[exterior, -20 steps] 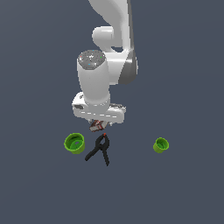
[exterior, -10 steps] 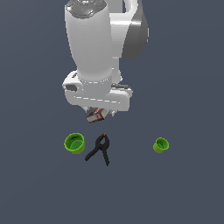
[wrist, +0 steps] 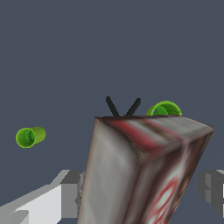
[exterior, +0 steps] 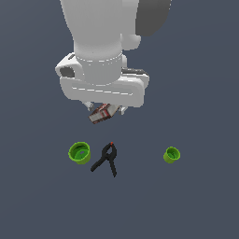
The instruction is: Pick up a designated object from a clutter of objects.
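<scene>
**Box held clear of the table**

The pincer (exterior: 106,111) is closed on the box (exterior: 101,114), which hangs tilted beneath the white hand of the arm (exterior: 102,51), well above the table (exterior: 196,205). In the exterior view only the lower part of the box shows, dark red-brown with pale edges, poking out under the hand; the fingers are mostly hidden by the hand and the box.

The wrist view shows the box (wrist: 144,170) up close and leaning, filling the middle of the picture, its worn grey-white face and red print both visible. A finger (wrist: 70,197) sits against one side of it and another grey finger (wrist: 212,186) shows at the far side.

On the table below lie the other things. The clamp (exterior: 107,158) lies flat almost straight under the box, its red tip pointing away from the camera and its two black handles spread towards it. A green cup (exterior: 79,152) lies just beside the clamp on the exterior view's left, its opening facing up. A second cup (exterior: 172,154) rests well apart on the exterior view's right.

In the wrist view the clamp's handles (wrist: 122,107) stick up behind the box's top edge, one cup (wrist: 164,108) is half hidden behind the box, and the other cup (wrist: 29,136) stands upright, apart from the rest.
</scene>
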You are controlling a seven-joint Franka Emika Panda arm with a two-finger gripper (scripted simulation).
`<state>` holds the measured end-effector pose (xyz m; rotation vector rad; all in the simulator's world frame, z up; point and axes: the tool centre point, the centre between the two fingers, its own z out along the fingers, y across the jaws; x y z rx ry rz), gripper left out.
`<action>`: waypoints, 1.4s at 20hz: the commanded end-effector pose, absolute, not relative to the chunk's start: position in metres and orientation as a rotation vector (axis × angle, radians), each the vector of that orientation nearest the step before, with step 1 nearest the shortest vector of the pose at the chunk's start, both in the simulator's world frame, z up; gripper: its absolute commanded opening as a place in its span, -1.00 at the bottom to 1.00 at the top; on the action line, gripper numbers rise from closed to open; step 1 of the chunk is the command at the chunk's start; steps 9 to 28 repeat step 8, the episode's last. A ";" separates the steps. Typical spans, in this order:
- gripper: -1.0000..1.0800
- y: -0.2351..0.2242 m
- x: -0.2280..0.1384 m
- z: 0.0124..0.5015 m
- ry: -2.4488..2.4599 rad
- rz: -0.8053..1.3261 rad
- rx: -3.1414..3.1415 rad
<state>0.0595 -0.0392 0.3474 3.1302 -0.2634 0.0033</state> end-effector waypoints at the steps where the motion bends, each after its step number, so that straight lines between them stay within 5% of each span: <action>1: -1.00 -0.038 0.062 0.357 -0.263 0.001 3.130; 28: -1.00 -0.038 0.065 0.365 -0.263 0.001 3.130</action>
